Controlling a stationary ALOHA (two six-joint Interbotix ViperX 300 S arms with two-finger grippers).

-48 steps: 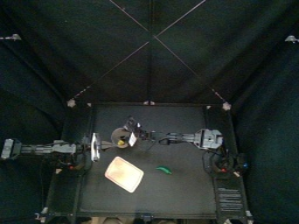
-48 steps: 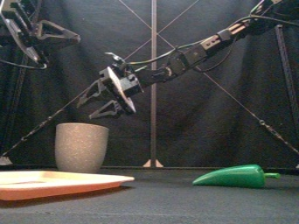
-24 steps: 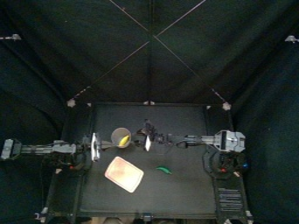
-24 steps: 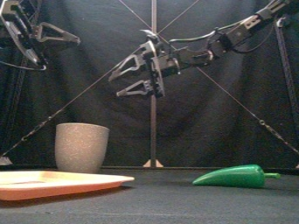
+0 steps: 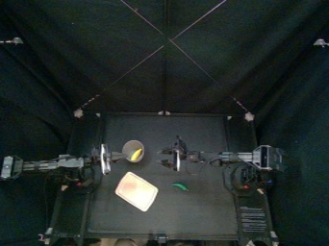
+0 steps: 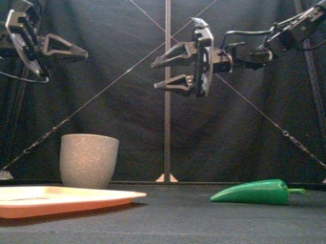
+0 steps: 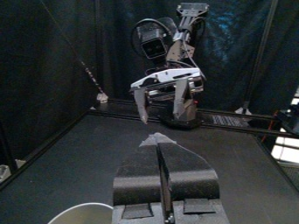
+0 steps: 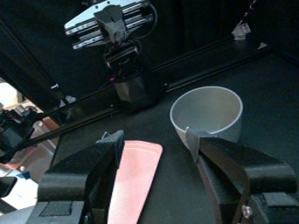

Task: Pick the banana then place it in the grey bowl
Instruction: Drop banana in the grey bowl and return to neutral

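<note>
The tall grey speckled cup (image 5: 133, 150) stands at the table's middle left, and something yellow, the banana (image 5: 133, 152), shows inside it in the top view. My right gripper (image 6: 186, 69) hangs open and empty high above the table, to the right of the cup (image 6: 90, 160). Its wrist view looks down past the open right gripper (image 8: 152, 136) at the cup (image 8: 208, 114). My left gripper (image 5: 103, 159) rests shut at the left; the left gripper (image 7: 160, 140) holds nothing.
A flat pink tray (image 5: 137, 190) lies in front of the cup, near the front left (image 6: 64, 198). A green toy pepper (image 6: 258, 192) lies on the table to the right of the tray (image 5: 182, 184).
My right gripper has drawn back to the right and risen away from above the cup, still open. The left arm and the things on the table have stayed put.
</note>
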